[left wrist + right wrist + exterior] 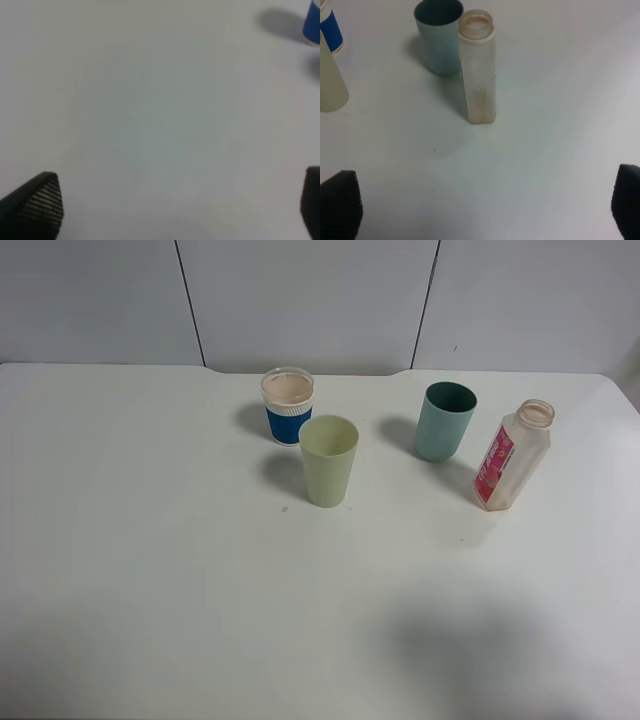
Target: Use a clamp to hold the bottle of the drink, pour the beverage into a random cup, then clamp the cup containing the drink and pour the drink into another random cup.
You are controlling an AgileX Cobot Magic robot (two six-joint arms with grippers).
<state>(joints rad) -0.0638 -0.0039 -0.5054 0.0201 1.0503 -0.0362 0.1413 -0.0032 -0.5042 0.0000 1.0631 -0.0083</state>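
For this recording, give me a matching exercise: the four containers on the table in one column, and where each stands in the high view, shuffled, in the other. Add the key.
Things:
1. bottle
2. teal cup
3. yellow-green cup
4. blue-sleeved cup

Places in the high view:
A. farthest left, at the back
B. farthest right
C. just in front of and right of the blue-sleeved cup
D. directly left of the bottle

Pairs: 1-B, 2-D, 3-C, 4-A
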